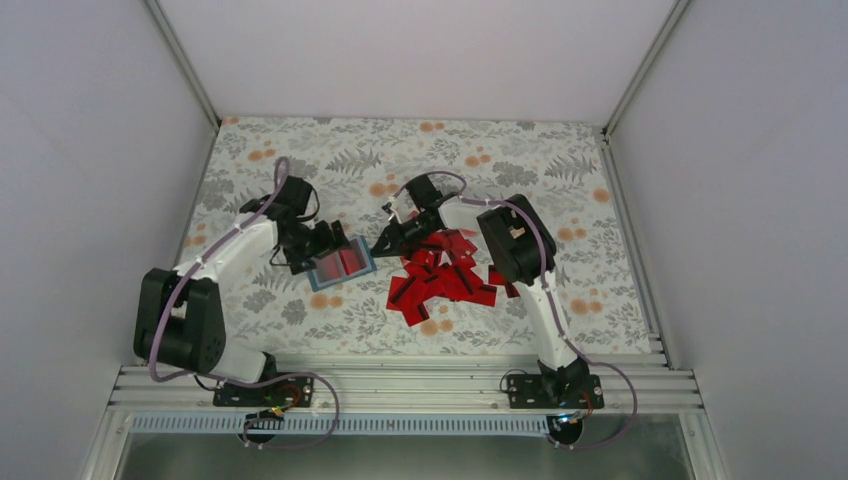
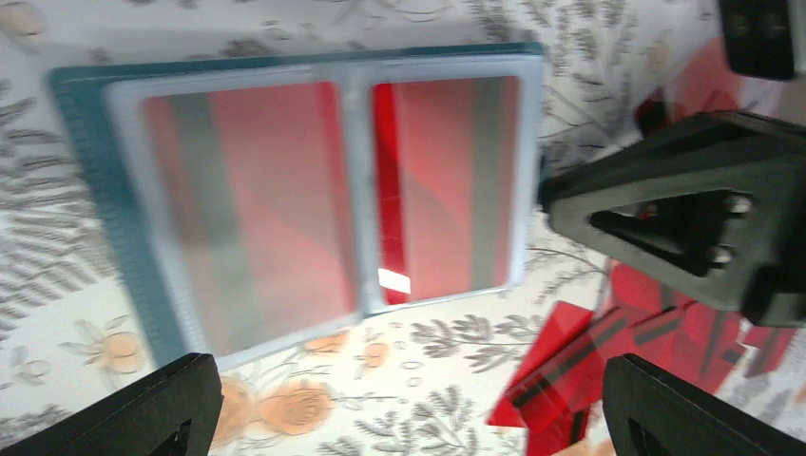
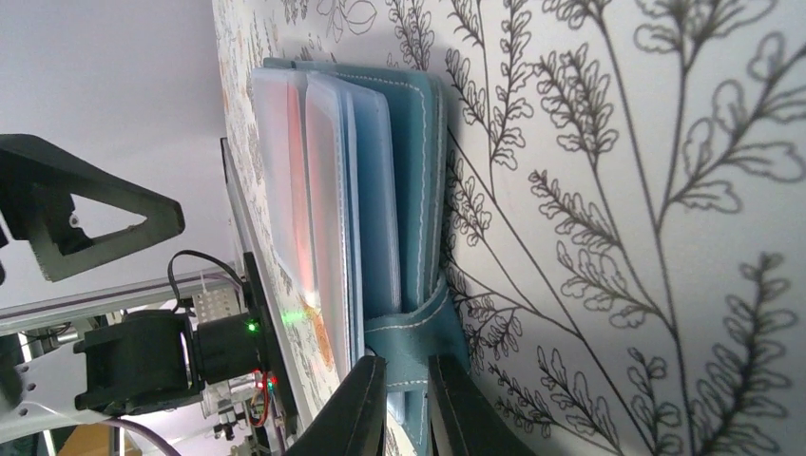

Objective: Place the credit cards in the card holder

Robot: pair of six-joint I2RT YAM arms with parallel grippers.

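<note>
The teal card holder [image 1: 341, 264] lies open on the floral table between the arms. Its clear sleeves show red credit cards [image 2: 276, 199] inside. My left gripper [image 2: 409, 423] hovers over the holder, open wide and empty. Its fingertips [image 2: 171, 413] stand far apart. My right gripper [image 3: 411, 399] is shut on the holder's teal strap [image 3: 418, 332] at the holder's right side. The holder's stacked sleeves [image 3: 333, 190] stand edge-on in the right wrist view. A pile of loose credit cards [image 1: 445, 280] lies just right of the holder.
White walls enclose the table on three sides. An aluminium rail [image 1: 400, 385] carrying both arm bases runs along the near edge. The right arm [image 1: 515, 240] reaches over the card pile. Some loose cards [image 2: 570, 370] lie close to my left gripper's right finger.
</note>
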